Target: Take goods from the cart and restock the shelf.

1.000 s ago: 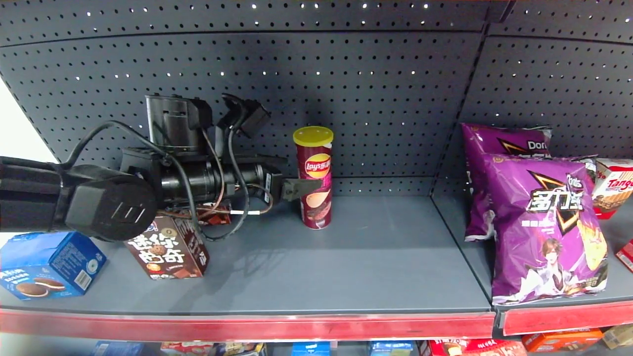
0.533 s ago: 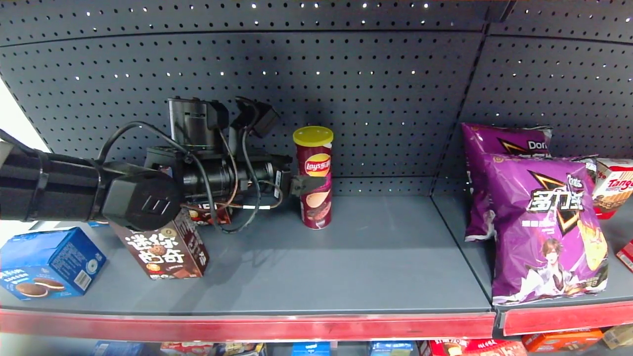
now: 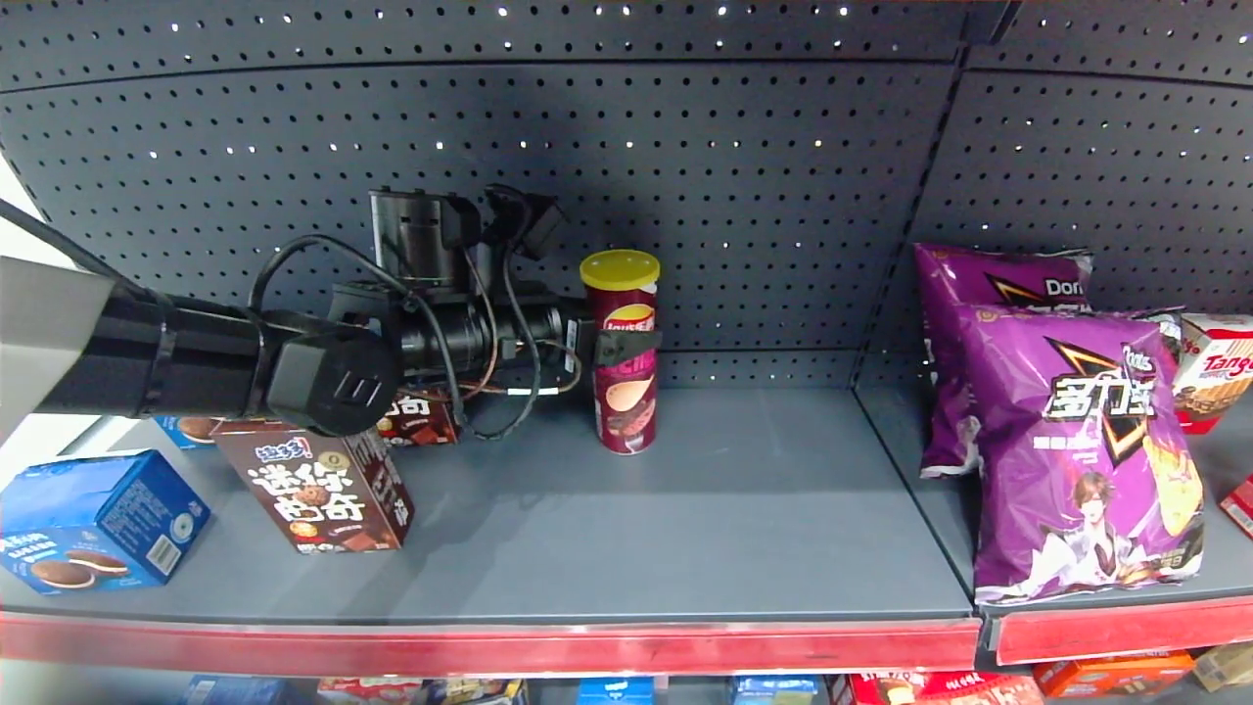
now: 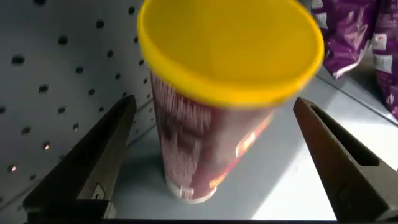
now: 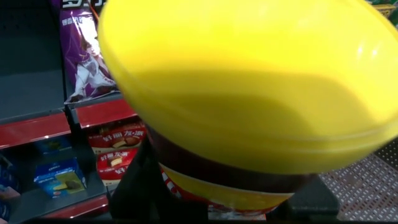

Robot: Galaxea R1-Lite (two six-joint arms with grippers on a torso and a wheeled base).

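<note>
A maroon chips can (image 3: 623, 401) with a yellow lid stands upright at the back of the grey shelf (image 3: 764, 509). My left gripper (image 3: 626, 345) is open around its upper half, one finger (image 3: 631, 344) crossing the front of the can. In the left wrist view the same can (image 4: 205, 143) stands between the two spread fingers (image 4: 106, 155), with a gap on each side. My right gripper (image 5: 224, 198) is shut on a second chips can (image 5: 249, 81) with a yellow lid, held low in front of the lower shelves.
A brown cookie box (image 3: 333, 490) and a blue cookie box (image 3: 98, 524) stand left of the can, under my left arm. Purple chip bags (image 3: 1077, 441) and a red-and-white box (image 3: 1214, 367) fill the right bay. Open shelf lies between can and bags.
My left arm has moved to the right along the shelf. Its open fingers, earlier just left of the can, now straddle it. The can has not moved.
</note>
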